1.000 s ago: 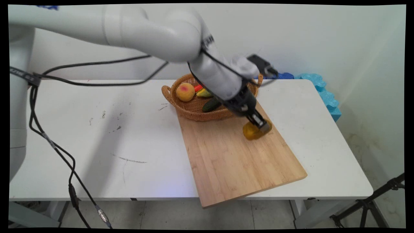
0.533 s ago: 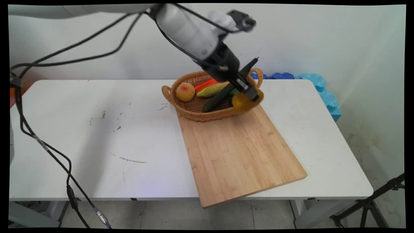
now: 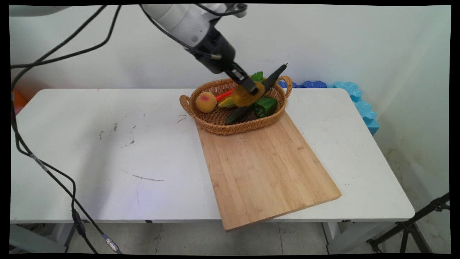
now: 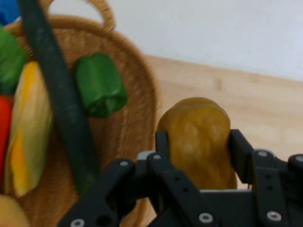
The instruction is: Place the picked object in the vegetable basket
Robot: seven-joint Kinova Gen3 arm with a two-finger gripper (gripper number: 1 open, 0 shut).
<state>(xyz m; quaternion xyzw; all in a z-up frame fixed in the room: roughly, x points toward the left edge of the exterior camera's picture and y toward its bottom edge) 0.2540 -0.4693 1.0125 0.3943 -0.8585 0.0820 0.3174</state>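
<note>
The arm was seen entering from the upper left, its wrist slanted down and to the right, with the gripper [image 3: 251,87] raised over the far part of the wicker basket [image 3: 215,126]. The fingers [image 4: 163,146] were closed on a brownish-yellow potato-like item [image 3: 243,98], clamped on two opposite sides and held clear of the basket floor, above the rim region on the basket's near-right side as shown in the hand view. What exactly the item was could not be settled from either view; it may have been a potato. Inside the basket a green bell pepper [image 3: 266,106] was lying to the right, a long dark cucumber [image 3: 238,113] was propped diagonally, and a peach [image 3: 206,102] was resting at the left end, with a corn cob [image 4: 29,127] and something red [image 3: 224,95] beside the cucumber. A wooden cutting board [image 3: 266,169] was laid touching the near side of the basket, its near corner projecting past the near edge of the white table [image 3: 107,154]. The table top was marked with dark scuffs on the left. Black cables [image 3: 46,169] were hanging at the left. A pale wall was standing behind, blue foam pieces [image 3: 355,99] were stacked at the far right, and a black tripod leg [image 3: 413,226] was visible on the floor at the near right.
</note>
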